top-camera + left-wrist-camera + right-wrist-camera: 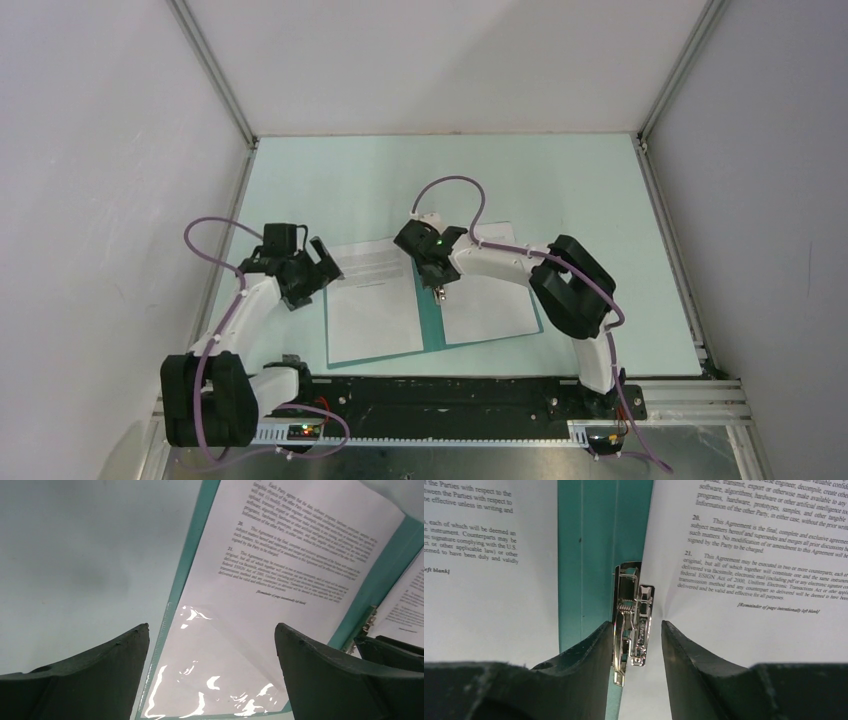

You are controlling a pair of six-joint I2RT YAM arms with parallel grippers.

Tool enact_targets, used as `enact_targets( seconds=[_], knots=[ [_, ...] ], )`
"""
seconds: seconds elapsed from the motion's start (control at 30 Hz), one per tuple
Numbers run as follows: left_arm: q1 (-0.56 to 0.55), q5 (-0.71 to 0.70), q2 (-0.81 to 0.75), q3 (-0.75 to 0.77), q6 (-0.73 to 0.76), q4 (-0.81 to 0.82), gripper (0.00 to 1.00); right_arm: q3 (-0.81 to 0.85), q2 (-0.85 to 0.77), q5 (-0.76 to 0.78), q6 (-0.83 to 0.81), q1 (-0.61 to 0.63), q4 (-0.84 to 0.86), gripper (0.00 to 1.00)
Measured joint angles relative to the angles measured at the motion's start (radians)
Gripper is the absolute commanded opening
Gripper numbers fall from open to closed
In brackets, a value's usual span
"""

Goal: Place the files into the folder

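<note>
Checking layout. Found folder (432,322) open flat on desk (340,180), spine roughly midway between the arms. One white sheet (372,300) on its left half, second sheet (490,300) on its right half. Why spread so? (RK)

Judged as staging for clamping: both halves bared, inner paper edges brought up close to the spine and its metal clip (636,615). (JM)

State of right fingers (589,650)? (RK)

Apart, straddling the clip. One touching it or nearly so, a sliver of white paper showing past the other. Not seen clamped on it. Probably set there to work the clip's lever. Sheet edges under the clip or merely beside it: cannot tell. (JM)

And left fingers (100,665)? (RK)

Spread wide, holding nothing, hovering just over the folder's outer left edge. Likely posted there to steady or square the left sheet if needed. (JM)

Count, please. (RK)

Tallied: folder, one; sheets, two, each printed with a block of small text; clip, one; arms, two. Both files lying on the folder, cover not yet closed. (JM)
</note>
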Motion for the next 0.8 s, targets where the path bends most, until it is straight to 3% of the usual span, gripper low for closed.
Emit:
enact_targets(
  seconds=[0.37,0.43,0.5,0.57,0.8],
  knots=[
    [0.010,-0.004,0.000,-0.018,-0.019,-0.001,1.00,0.000,0.030,-0.025,-0.016,0.005,0.024,0.41],
    [0.010,-0.003,0.003,-0.018,-0.019,-0.001,1.00,0.000,0.030,-0.027,-0.019,0.000,0.023,0.33],
    [0.010,-0.003,0.011,-0.018,-0.020,-0.001,1.00,-0.002,0.030,-0.046,-0.023,-0.011,0.027,0.18],
    [0.010,0.000,0.022,-0.018,-0.026,-0.001,1.00,-0.021,0.016,-0.080,-0.019,-0.032,0.046,0.11],
    [0.012,0.037,0.089,-0.018,-0.034,0.002,1.00,-0.148,-0.078,-0.282,-0.042,-0.167,0.186,0.05]
  ],
)
